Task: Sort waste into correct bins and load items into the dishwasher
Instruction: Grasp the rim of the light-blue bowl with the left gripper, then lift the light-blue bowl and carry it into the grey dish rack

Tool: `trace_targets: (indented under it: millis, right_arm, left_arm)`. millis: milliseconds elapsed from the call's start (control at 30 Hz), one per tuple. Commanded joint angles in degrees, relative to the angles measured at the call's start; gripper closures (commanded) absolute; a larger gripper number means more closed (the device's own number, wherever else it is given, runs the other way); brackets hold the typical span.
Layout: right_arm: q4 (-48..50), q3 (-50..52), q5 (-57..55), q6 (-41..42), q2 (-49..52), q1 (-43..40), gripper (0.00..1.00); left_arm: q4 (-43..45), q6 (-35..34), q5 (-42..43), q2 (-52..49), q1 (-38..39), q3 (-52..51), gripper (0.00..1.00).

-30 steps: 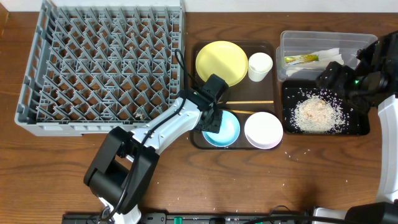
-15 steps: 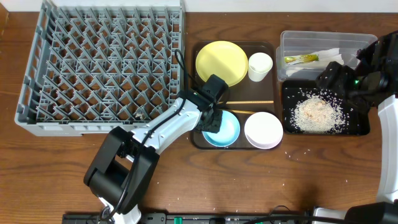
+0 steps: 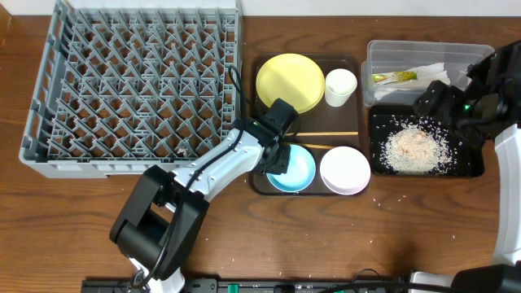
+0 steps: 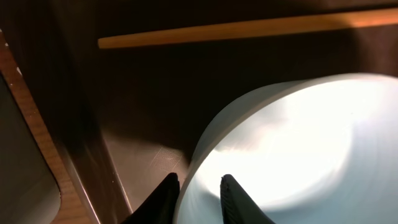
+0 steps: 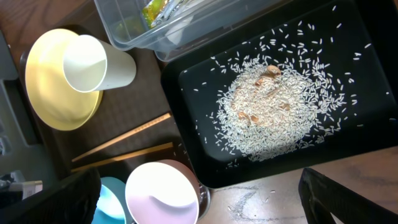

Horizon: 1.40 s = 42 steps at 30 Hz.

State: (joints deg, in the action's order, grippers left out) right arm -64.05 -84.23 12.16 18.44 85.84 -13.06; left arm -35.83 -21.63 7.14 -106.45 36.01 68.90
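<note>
My left gripper [image 3: 278,159] is closing on the left rim of the light blue bowl [image 3: 297,171]. In the left wrist view its fingers [image 4: 198,186] straddle the bowl's wall [image 4: 298,143], below a chopstick [image 4: 236,28]. The white bowl [image 3: 345,170], chopsticks [image 3: 326,134], yellow plate [image 3: 289,81] and white cup [image 3: 340,86] sit on the brown tray [image 3: 326,122]. The grey dish rack [image 3: 130,81] stands at the left. My right gripper [image 3: 435,102] is open and empty [image 5: 199,199] above the black tray [image 3: 472,167], which holds rice scraps [image 3: 411,149]. The clear tub [image 3: 423,53] holds the wrapper [image 3: 394,78] and napkins [image 3: 427,72].
Loose rice grains lie on the wooden table [image 3: 383,236] in front of the black tray and brown tray. The left arm stretches from the front edge across to the brown tray's left side. The rack holds nothing.
</note>
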Motion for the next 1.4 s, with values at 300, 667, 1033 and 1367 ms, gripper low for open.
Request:
trace_targets:
  millis: [300,667,1033,1367]
  right_arm:
    - [0.0,-0.7,0.3,0.0,-0.4,0.0,0.01]
    - [0.0,-0.7,0.3,0.0,-0.4,0.0,0.01]
    - [0.0,-0.7,0.3,0.0,-0.4,0.1,0.01]
    - [0.0,-0.7,0.3,0.0,-0.4,0.0,0.01]
  left_arm:
    - [0.3,-0.2,-0.3,-1.3,-0.1,-1.0,0.93]
    - [-4.8,0.1,-9.9,12.0,-0.3,3.1,0.93]
    - [-2.1,6.1,-39.7,25.6,-2.5,3.1,0.93]
    - [-3.4,11.9,-42.8,23.7,-10.0,11.4,0.92]
